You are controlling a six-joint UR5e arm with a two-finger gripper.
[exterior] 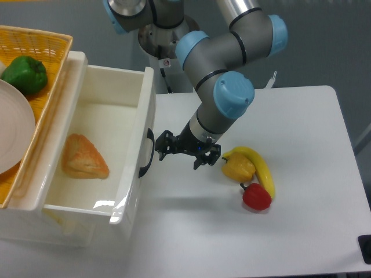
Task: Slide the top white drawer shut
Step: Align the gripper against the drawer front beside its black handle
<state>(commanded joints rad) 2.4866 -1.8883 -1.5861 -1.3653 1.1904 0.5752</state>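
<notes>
The top white drawer (145, 110) stands pulled far out of its cabinet at the left, with its front panel facing right. An orange-brown bread-like piece (84, 157) lies inside it. A curved black handle (147, 154) sits on the front panel. My gripper (178, 155) hovers well above the table just right of that handle, a small gap away and not touching it. Its jaws are open and hold nothing.
A yellow woven basket (40, 43) on the cabinet top holds a green pepper (26, 74) and a white plate (11, 127). On the table right of the gripper lie a yellow pepper (237, 167), a banana (264, 171) and a red pepper (256, 197).
</notes>
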